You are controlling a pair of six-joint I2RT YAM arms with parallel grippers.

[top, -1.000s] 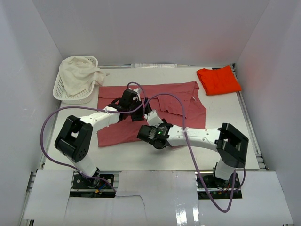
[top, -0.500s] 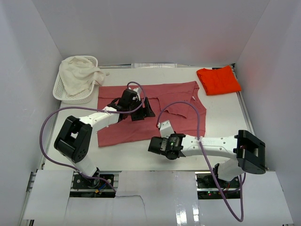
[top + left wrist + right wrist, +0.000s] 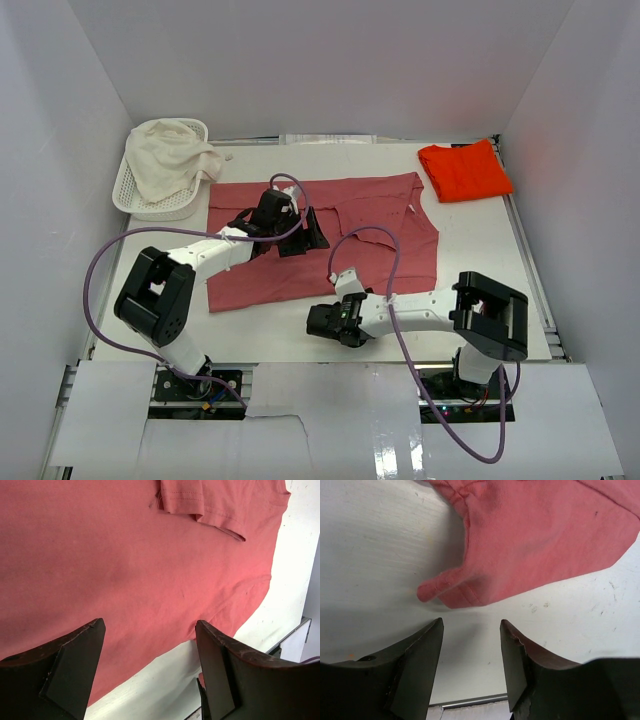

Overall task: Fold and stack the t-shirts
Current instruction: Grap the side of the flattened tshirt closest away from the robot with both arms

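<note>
White table (image 3: 480,230): rose shirt (image 3: 375,205) corner just beyond spread right fingers (image 3: 415,665); left fingers (image 3: 65,670) spread above shirt.

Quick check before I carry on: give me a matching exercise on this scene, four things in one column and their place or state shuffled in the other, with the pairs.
Things
1. rose-red t-shirt
2. orange-red t-shirt
3. basket
4. right gripper

Place or state
A. far left corner, holding a cream cloth
B. open, over bare table just off a shirt's near edge
C. folded small, far right corner
D. partly folded, middle of the table

Pairs: 1-D, 2-C, 3-A, 4-B
</note>
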